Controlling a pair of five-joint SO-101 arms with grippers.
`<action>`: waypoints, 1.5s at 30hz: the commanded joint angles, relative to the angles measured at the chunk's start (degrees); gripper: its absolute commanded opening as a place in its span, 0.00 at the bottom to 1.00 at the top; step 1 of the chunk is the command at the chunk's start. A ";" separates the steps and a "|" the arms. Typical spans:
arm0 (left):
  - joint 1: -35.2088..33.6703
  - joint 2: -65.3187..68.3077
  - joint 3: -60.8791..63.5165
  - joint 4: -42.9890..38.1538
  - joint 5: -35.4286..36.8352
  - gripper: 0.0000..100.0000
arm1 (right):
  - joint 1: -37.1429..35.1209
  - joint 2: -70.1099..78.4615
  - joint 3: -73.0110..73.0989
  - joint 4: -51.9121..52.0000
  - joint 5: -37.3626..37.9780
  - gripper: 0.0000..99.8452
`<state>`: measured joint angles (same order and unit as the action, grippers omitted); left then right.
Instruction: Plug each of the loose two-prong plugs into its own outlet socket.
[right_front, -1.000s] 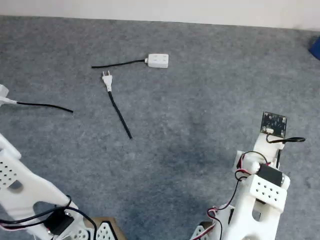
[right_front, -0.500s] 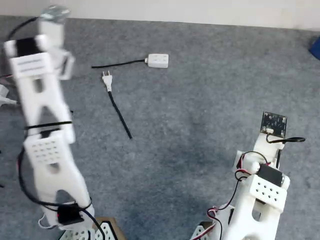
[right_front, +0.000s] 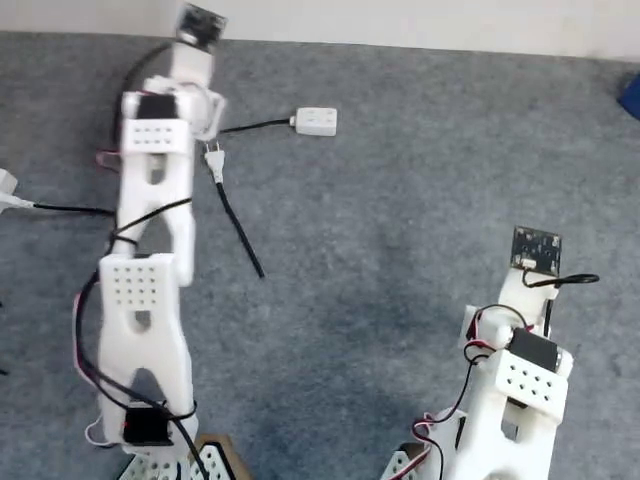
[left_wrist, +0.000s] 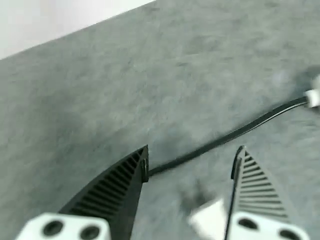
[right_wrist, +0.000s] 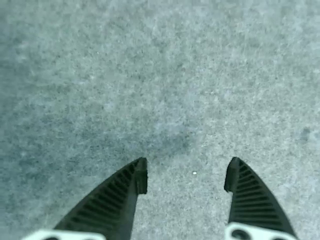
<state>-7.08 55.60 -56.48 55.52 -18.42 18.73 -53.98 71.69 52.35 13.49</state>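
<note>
Left fingers (left_wrist: 117, 192) gape near white, black-corded plug (right_front: 213, 156).

The carpet (right_front: 420, 200) offered passing room on three sides of the outlet socket (right_front: 317, 121). On its cord side, the black cord (right_front: 255, 126), the two-prong plug (right_front: 212, 152) and the left arm (right_front: 155, 135) stood in the way.

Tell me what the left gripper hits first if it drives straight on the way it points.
Probably the socket's black cable, which crosses just ahead of the open left gripper and lies on the grey carpet. Depth is unclear.
</note>
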 joint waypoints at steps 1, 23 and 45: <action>5.67 4.18 -5.32 -4.84 -1.41 0.28 | -0.57 -1.36 -0.31 -0.92 0.35 0.25; 16.48 27.65 -21.58 -23.38 -19.43 0.27 | -0.57 -1.27 -0.31 -0.84 0.26 0.25; 19.21 16.66 -28.79 18.29 -18.37 0.01 | -0.75 -1.01 -0.31 -1.01 0.26 0.25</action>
<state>11.56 80.40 -79.43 59.38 -43.21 18.73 -53.98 71.69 52.35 13.49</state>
